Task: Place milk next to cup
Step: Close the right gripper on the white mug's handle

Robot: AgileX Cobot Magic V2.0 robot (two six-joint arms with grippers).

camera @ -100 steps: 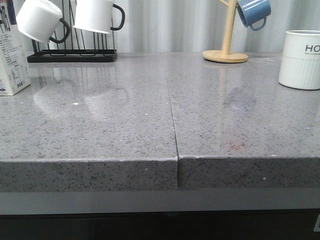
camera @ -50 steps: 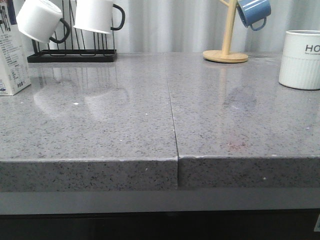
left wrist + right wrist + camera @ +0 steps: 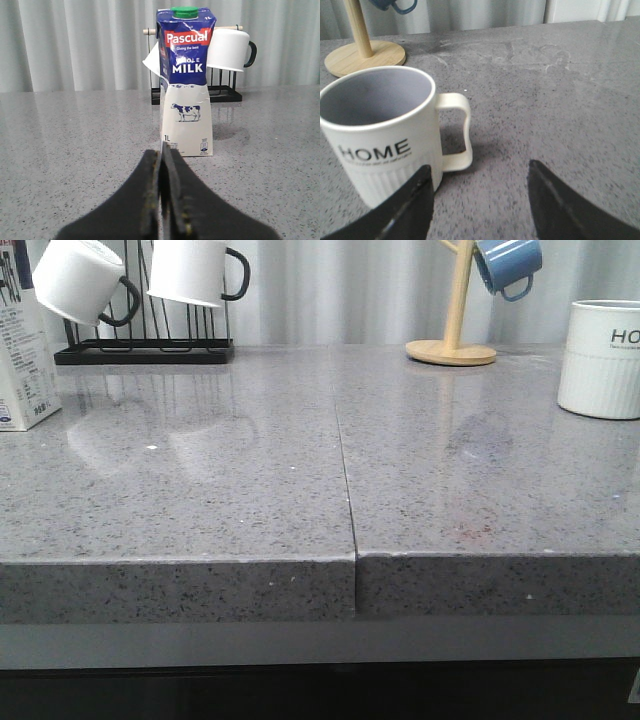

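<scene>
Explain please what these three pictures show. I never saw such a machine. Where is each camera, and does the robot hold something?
This is a robot with two arms, each ending in a gripper with two fingers. The front view looks forward over a grey stone table; neither arm shows in it. The Pascual whole milk carton stands at its far left edge, the white HOME mug at far right. Behind are a black rack with white mugs and a wooden stand with a blue mug.

The other two cameras sit on the wrists. The left gripper is shut and empty, pointing at the carton. The right gripper is open beside the mug's handle. Nothing is held.
</scene>
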